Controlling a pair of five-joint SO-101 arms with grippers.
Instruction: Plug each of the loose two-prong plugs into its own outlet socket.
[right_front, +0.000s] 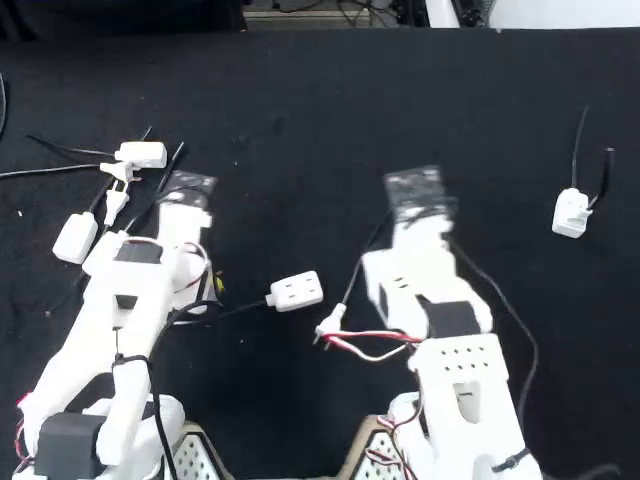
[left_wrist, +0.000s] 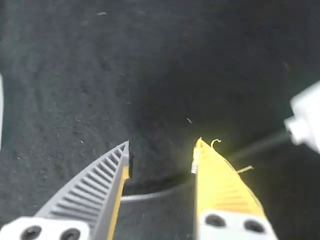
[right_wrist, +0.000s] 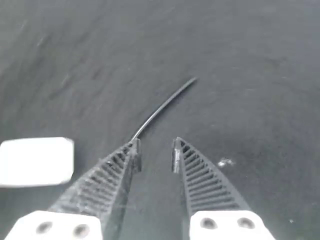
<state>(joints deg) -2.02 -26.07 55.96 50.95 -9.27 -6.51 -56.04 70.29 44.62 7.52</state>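
Note:
A white outlet socket (right_front: 296, 291) lies mid-table between the two arms, its black cable running toward the left arm. A small white two-prong plug (right_front: 330, 322) lies just right of it on a black cable. Another white plug block (right_front: 571, 213) sits far right. At the far left lie more white sockets and plugs (right_front: 140, 153) among cables. My left gripper (left_wrist: 161, 152) is open just above the cloth, over a black cable (left_wrist: 150, 192), with a white piece (left_wrist: 307, 125) off to one side. My right gripper (right_wrist: 155, 149) is open, empty, near a thin cable (right_wrist: 165, 107) and a white block (right_wrist: 36, 161).
Black cloth (right_front: 320, 110) covers the whole table. Thin black cables trail at the far left (right_front: 50, 150) and by the right plug block (right_front: 580, 140). Red and white wires (right_front: 370, 345) hang from the right arm.

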